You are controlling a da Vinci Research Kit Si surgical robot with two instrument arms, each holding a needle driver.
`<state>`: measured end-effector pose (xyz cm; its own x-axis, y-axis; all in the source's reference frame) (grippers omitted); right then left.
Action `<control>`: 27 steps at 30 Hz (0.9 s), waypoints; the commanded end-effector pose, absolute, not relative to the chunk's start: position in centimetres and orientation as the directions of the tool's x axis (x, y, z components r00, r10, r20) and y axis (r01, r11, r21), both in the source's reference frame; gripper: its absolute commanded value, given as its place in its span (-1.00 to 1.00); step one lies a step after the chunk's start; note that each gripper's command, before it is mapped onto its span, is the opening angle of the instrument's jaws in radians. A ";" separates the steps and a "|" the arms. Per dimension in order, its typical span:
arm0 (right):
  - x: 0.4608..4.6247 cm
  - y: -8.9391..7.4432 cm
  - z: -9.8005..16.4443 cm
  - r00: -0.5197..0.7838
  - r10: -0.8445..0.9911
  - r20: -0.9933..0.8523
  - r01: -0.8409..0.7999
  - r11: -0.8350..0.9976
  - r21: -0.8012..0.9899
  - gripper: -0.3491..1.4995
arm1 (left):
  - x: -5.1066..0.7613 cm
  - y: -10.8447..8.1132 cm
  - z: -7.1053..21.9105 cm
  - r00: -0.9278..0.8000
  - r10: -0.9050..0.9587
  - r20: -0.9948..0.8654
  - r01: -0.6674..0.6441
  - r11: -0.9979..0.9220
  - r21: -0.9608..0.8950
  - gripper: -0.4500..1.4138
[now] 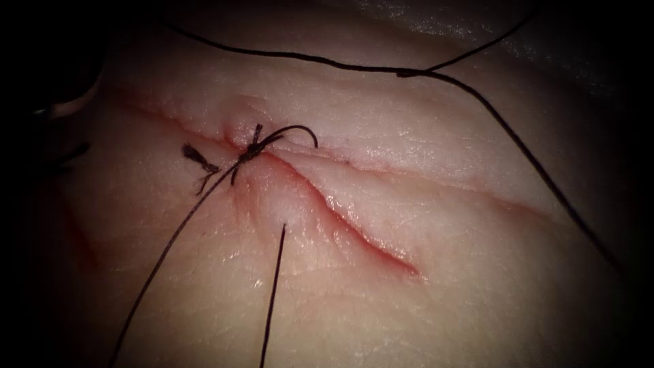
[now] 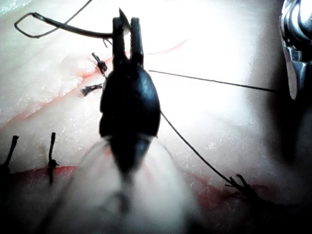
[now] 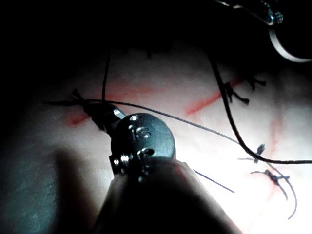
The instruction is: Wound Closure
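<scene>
Dark and bulb-shaped, the left tool (image 2: 126, 22) has its slim jaws pressed together on the curved steel needle (image 2: 78, 29) close to its tip, near the knot (image 1: 251, 150). The needle's body arcs over glossy, pale, wrinkled tissue (image 1: 443, 272). Black thread (image 1: 170, 238) trails from the knot on the moist red cut (image 1: 368, 238). The right tool's (image 3: 113, 114) rounded metal wrist hovers near the knot; whether it holds anything cannot be told.

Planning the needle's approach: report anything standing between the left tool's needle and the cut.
No tool stands between them. The left tool holds the needle above the tissue, not in it. Only thread crosses the tissue beside the cut, with cut ends of thread at its edge.
</scene>
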<state>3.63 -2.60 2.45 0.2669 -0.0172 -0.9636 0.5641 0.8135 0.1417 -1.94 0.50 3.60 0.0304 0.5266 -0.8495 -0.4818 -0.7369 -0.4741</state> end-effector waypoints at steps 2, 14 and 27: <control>3.72 -2.4 2.5 0.260 -0.003 -0.966 0.462 0.879 0.121 -0.26 | -1.99 0.5 3.7 0.031 0.528 -0.849 -0.483 -0.736 -0.475 -1.00; 3.30 -1.6 3.1 0.369 0.051 -0.928 0.078 0.993 0.085 0.69 | -2.03 0.5 3.7 0.026 0.528 -0.849 -0.481 -0.738 -0.474 -1.00; 3.58 -1.8 4.0 0.461 -0.026 -0.887 0.122 0.992 0.034 0.62 | -2.05 0.5 3.7 0.022 0.530 -0.847 -0.475 -0.740 -0.476 -1.00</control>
<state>3.50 -1.77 3.92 0.4661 -0.0285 -0.8843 0.1224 0.9919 0.0326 -2.00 0.48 3.63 0.0216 0.5296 -0.8480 -0.4759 -0.7405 -0.4745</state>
